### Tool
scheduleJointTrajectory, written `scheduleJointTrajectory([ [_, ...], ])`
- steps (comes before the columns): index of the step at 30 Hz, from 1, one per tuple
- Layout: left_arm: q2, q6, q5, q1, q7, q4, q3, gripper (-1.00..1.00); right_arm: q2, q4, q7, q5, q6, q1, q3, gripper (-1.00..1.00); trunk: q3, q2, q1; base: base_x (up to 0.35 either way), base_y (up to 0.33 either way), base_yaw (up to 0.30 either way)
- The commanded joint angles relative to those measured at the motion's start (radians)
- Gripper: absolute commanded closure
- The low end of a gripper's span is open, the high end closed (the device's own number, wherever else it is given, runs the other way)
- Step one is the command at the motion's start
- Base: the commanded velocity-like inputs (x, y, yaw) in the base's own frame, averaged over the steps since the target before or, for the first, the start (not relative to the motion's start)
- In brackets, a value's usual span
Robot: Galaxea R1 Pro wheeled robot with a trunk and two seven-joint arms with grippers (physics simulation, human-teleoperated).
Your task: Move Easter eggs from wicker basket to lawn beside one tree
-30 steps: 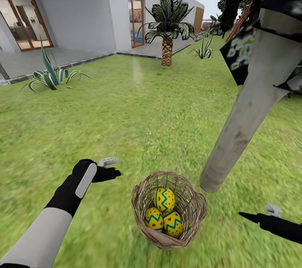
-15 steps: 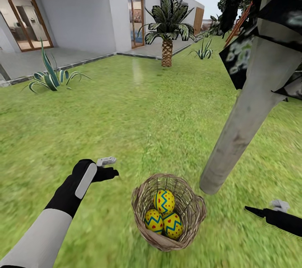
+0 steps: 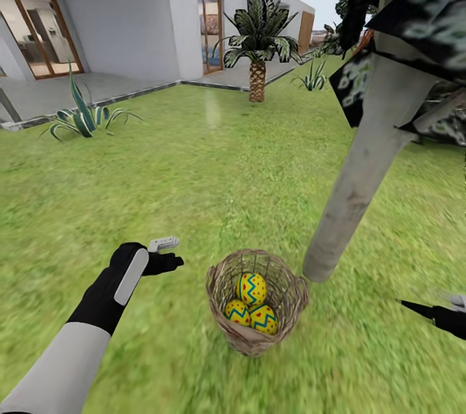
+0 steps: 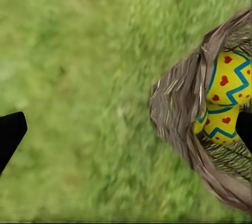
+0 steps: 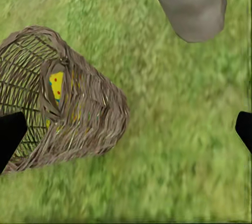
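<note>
Grass pretty much everywhere: the wide mottled green lawn runs from the robot up to the grey paved patio of the white house. Sitting on it, close in front of the robot, is the small round brown wicker basket, upright, with all three yellow Easter eggs with blue zigzag bands and red hearts piled inside and touching each other. One egg rests on top of the other two.

Just beside the basket, on the robot's right, the pale grey smooth trunk of the tree meets the grass, with dark blackish foliage higher up. Basket and trunk are near each other but not touching.

The left gripper, black with a white tab, hovers over the grass just left of the basket. Its wrist camera shows the two black fingertips spread wide apart with nothing between them, and the basket's woven wall with eggs off to one side. The right gripper hangs low over the lawn at the right edge of the head view, well apart from the basket. Its fingertips are also spread wide and empty, with the basket's outside and the trunk base ahead of them.

Further back, a palm with a scaly brown trunk stands at the lawn's far edge, and a spiky striped plant sits near the patio.
</note>
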Motion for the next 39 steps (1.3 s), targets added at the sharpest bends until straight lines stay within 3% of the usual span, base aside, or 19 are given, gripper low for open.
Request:
scheduleJointTrajectory([
  [1,0.001,0.002,0.010,-0.001,0.010,-0.001,-0.003,-1.00,-0.006,0.000,0.002,-0.005,0.009,0.000,-0.007,-1.00,-0.001,0.000,-0.001,-0.333,0.000,0.000],
  [5,0.002,0.002,0.009,-0.001,0.011,-0.002,-0.002,-1.00,-0.029,-0.004,0.001,-0.002,0.008,0.000,-0.030,-1.00,-0.001,0.000,-0.001,-0.274,0.000,0.000],
  [6,0.002,0.002,0.009,-0.001,0.011,-0.003,-0.002,-1.00,-0.049,-0.004,0.001,-0.002,0.007,0.000,-0.200,-1.00,-0.001,0.000,-0.001,-0.110,0.000,0.000],
  [9,0.007,0.002,0.010,-0.001,0.011,-0.004,-0.001,-1.00,-0.046,-0.017,0.002,0.005,0.004,0.000,-0.194,-1.00,-0.001,0.000,-0.001,-0.048,0.000,0.000],
  [11,0.010,0.002,0.010,-0.001,0.011,-0.013,0.006,-1.00,-0.046,-0.065,0.005,0.049,0.009,-0.001,-0.171,-1.00,-0.001,0.000,-0.001,-0.012,0.000,0.000],
  [14,0.011,0.002,0.011,-0.001,0.011,-0.031,0.032,-1.00,-0.044,-0.173,0.007,0.153,0.045,-0.001,-0.136,-1.00,-0.001,0.000,-0.001,-0.004,0.000,0.000],
  [16,0.012,0.002,0.010,-0.001,0.012,-0.040,0.048,-1.00,-0.042,-0.271,0.007,0.247,0.145,-0.001,-0.123,-1.00,-0.001,0.000,-0.001,-0.001,0.000,0.000],
  [18,0.014,0.002,0.010,-0.001,0.012,-0.042,0.054,-1.00,-0.036,-0.344,0.008,0.313,0.229,-0.001,-0.099,-1.00,-0.001,0.000,-0.001,0.000,0.000,0.000],
  [19,0.015,0.002,0.010,-0.001,0.012,-0.043,0.054,-1.00,-0.031,-0.360,0.008,0.326,0.245,-0.001,-0.089,-1.00,-0.001,0.000,-0.001,0.000,0.000,0.000],
  [22,0.016,0.002,0.010,-0.001,0.012,-0.044,0.057,-1.00,0.012,-0.431,0.008,0.378,0.298,0.000,-0.010,-1.00,-0.001,0.000,-0.001,0.000,0.000,0.000],
  [23,0.016,0.002,0.009,-0.001,0.012,-0.044,0.057,-1.00,0.035,-0.448,0.008,0.389,0.310,0.000,0.038,-1.00,-0.001,0.000,-0.001,0.000,0.000,0.000],
  [26,0.016,0.002,0.009,-0.001,0.012,-0.044,0.058,-1.00,0.076,-0.469,0.007,0.400,0.343,-0.002,0.145,-1.00,-0.001,0.000,-0.001,0.000,0.000,0.000],
  [29,0.016,0.002,0.009,-0.001,0.012,-0.044,0.059,-1.00,0.122,-0.526,0.001,0.404,0.434,-0.003,0.210,-1.00,-0.001,0.000,-0.001,0.000,0.000,0.000],
  [31,0.017,0.002,0.009,-0.001,0.012,-0.043,0.059,-1.00,0.185,-0.628,-0.017,0.414,0.514,-0.003,0.257,-1.00,-0.001,0.000,-0.001,0.000,0.000,0.000],
  [35,0.018,0.002,0.008,-0.001,0.011,-0.040,0.059,-1.00,0.270,-0.756,-0.082,0.480,0.571,-0.004,0.283,-1.00,-0.001,0.000,-0.001,0.000,0.000,0.000],
  [39,0.017,0.002,0.008,-0.001,0.010,-0.035,0.059,-1.00,0.355,-0.797,-0.118,0.565,0.590,-0.004,0.287,-1.00,-0.001,0.000,-0.001,0.000,0.000,0.000],
])
